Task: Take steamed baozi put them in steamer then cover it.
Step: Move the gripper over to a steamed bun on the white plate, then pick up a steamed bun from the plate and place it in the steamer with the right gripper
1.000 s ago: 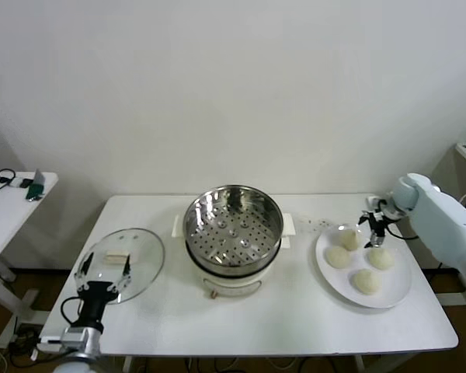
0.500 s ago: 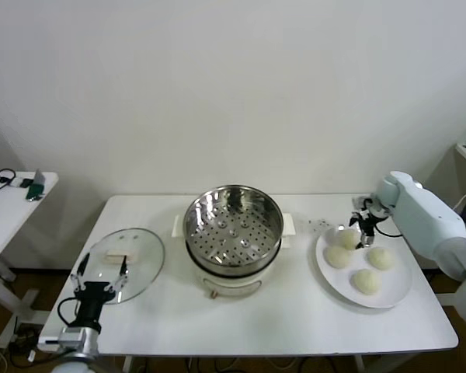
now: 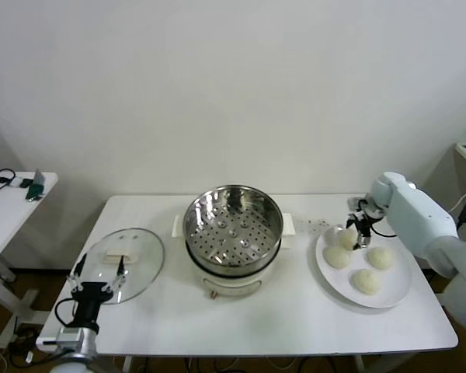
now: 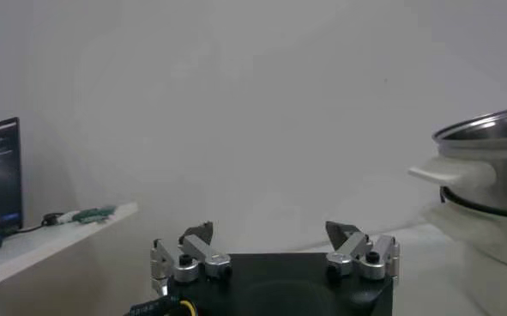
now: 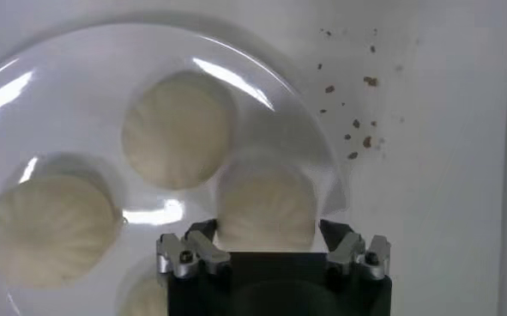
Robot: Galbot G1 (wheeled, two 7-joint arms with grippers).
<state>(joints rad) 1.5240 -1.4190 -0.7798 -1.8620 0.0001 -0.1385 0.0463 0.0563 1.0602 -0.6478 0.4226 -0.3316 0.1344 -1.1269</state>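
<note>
Four off-white baozi lie on a white plate [image 3: 397, 281] at the table's right. My right gripper [image 3: 356, 233] is open and hangs over the plate's far left, its jaws either side of one baozi [image 3: 346, 238]. In the right wrist view that baozi [image 5: 266, 204] sits between the open fingertips of the gripper [image 5: 268, 233], with others [image 5: 178, 129] beside it. The steel steamer [image 3: 233, 231] stands uncovered at the centre. The glass cover [image 3: 123, 263] lies flat at the left. My left gripper [image 3: 99, 277] is open and empty, just in front of the cover.
Dark crumbs [image 5: 356, 137] lie on the table beside the plate [image 5: 64, 51]. A small side table [image 3: 15, 194] with cables stands off to the left. The steamer's side handle [image 4: 455, 174] shows in the left wrist view, beyond the left gripper [image 4: 274, 239].
My right gripper has moved slightly left over the plate, closer to the far-left baozi. My left gripper has barely moved.
</note>
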